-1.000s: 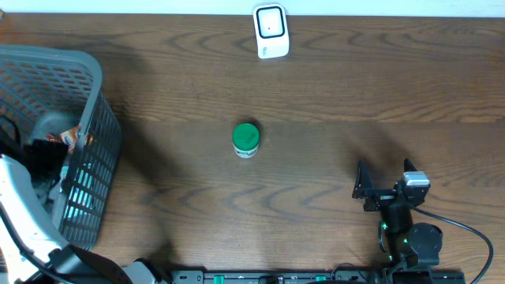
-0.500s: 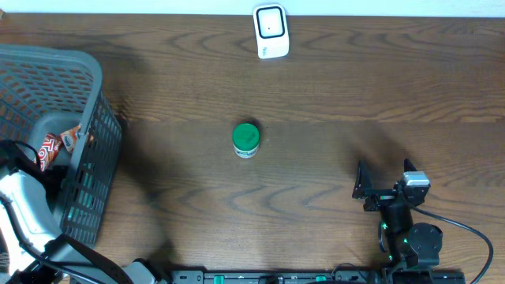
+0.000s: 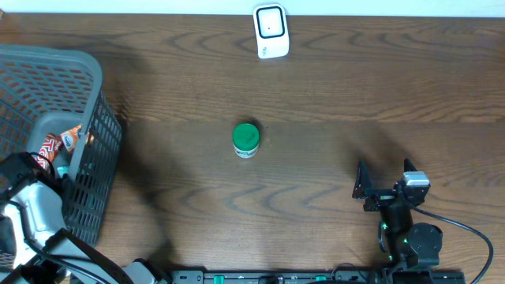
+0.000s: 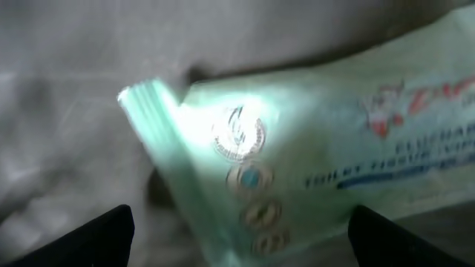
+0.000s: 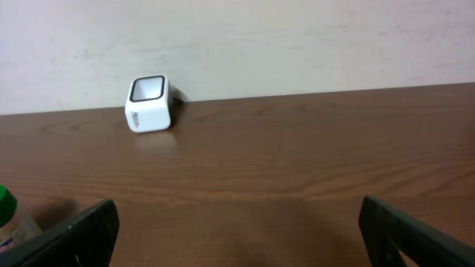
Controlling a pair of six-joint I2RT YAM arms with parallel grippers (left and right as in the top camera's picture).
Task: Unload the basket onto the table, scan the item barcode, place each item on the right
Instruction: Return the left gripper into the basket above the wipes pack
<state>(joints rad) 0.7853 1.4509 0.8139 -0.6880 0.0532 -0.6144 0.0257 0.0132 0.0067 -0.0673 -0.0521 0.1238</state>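
Note:
A blurred pale green packet [image 4: 319, 148] with blue print fills the left wrist view, lying on the grey basket floor. My left gripper [image 4: 241, 248] hangs open just above it, a dark fingertip [image 4: 96, 237] at each lower corner and nothing between them. From overhead, that left gripper [image 3: 30, 170] is down inside the grey basket [image 3: 95, 87]. The white barcode scanner [image 3: 271, 31] stands at the table's far edge and shows as the scanner [image 5: 150, 104] in the right wrist view. My right gripper [image 3: 384, 177] rests open and empty at the front right.
A small jar with a green lid [image 3: 246, 140] stands mid-table; its lid [image 5: 4, 204] shows at the right wrist view's left edge. An orange and white snack packet [image 3: 61, 142] lies in the basket beside my left arm. A pale wall runs behind the scanner.
My left arm has slid toward the table's front edge inside the basket, uncovering a red and white snack packet. The right arm, jar and scanner have not moved.

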